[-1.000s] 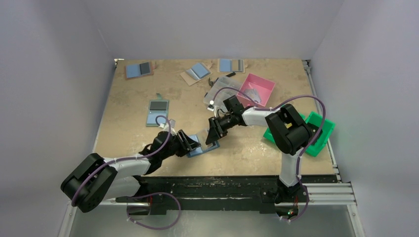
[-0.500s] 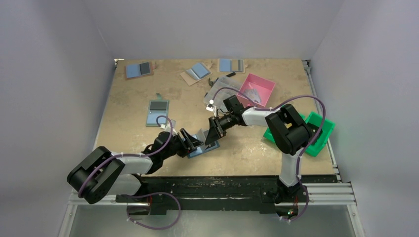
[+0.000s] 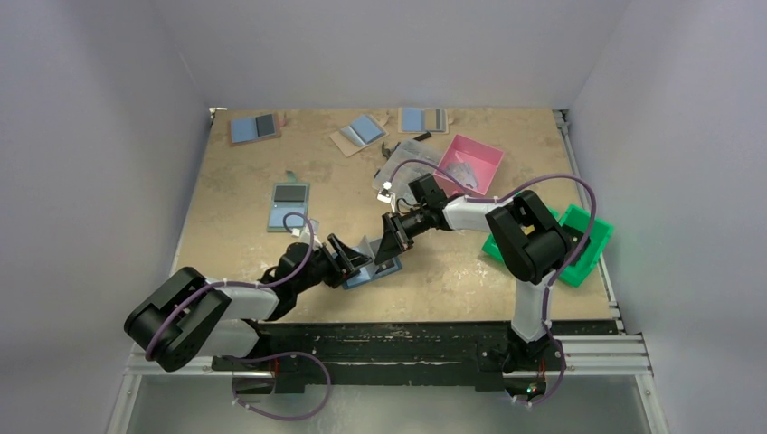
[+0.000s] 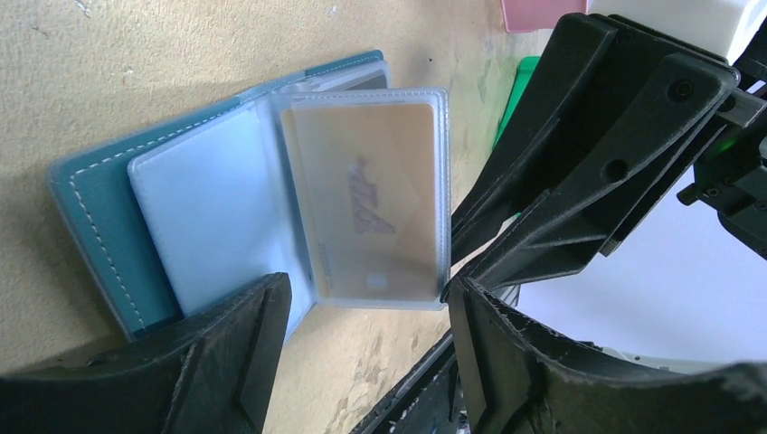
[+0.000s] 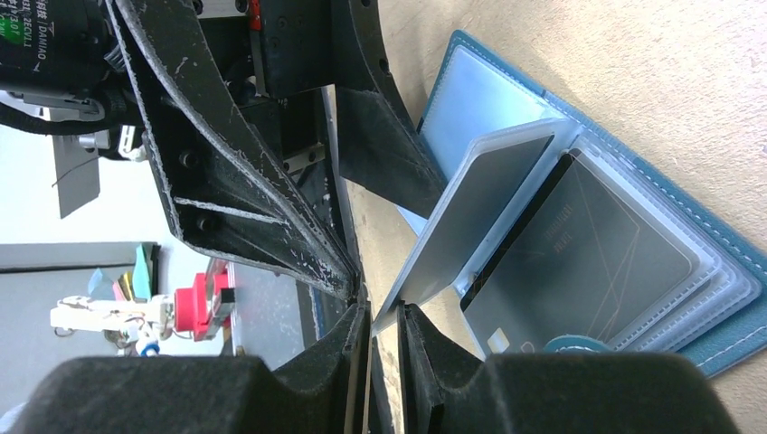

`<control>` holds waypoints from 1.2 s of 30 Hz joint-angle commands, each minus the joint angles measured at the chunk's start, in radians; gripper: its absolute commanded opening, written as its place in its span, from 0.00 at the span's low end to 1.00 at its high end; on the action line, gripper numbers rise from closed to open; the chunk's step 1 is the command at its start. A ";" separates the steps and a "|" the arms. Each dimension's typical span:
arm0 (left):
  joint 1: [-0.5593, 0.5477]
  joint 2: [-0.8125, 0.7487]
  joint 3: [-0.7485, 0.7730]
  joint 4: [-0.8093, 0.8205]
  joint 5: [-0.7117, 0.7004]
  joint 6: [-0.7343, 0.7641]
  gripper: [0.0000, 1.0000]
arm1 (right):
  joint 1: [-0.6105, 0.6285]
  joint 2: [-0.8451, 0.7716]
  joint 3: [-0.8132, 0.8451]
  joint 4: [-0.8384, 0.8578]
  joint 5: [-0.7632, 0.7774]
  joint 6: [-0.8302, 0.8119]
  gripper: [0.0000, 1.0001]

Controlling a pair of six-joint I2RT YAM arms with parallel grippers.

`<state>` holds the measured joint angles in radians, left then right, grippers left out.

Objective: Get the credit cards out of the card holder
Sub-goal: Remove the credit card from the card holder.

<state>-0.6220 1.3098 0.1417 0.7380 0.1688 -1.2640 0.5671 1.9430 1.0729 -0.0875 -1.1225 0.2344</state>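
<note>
Card holder (image 4: 90, 212) lies open; right end effector (image 5: 380, 316) pinches its clear sleeve (image 5: 470, 212), left end effector (image 4: 366, 294) spread.

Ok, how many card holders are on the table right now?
5. Three holders along the far edge, a black-panel holder left of centre, and the open card holder near the front. The arms could hide more.

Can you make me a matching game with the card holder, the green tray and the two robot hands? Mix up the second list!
Things:
1. card holder
2. green tray
3. left gripper
4. right gripper

States and places:
A. jaws wide apart
B. jaws nipping a clear sleeve
C. lying open on the table
D. at the table's right edge

Pairs: 1-C, 2-D, 3-A, 4-B.
</note>
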 commanded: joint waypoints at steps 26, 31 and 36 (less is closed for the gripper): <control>0.035 0.078 -0.034 0.193 0.020 -0.050 0.71 | 0.003 0.008 -0.024 0.082 -0.072 0.075 0.37; 0.040 0.080 -0.036 0.191 0.021 -0.050 0.72 | 0.008 0.018 -0.022 0.083 -0.040 0.068 0.32; 0.046 0.080 -0.037 0.193 0.021 -0.055 0.73 | 0.015 0.020 -0.023 0.083 -0.060 0.080 0.27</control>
<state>-0.5888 1.3922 0.1177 0.8757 0.1871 -1.3033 0.5713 1.9533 1.0538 -0.0284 -1.1519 0.2993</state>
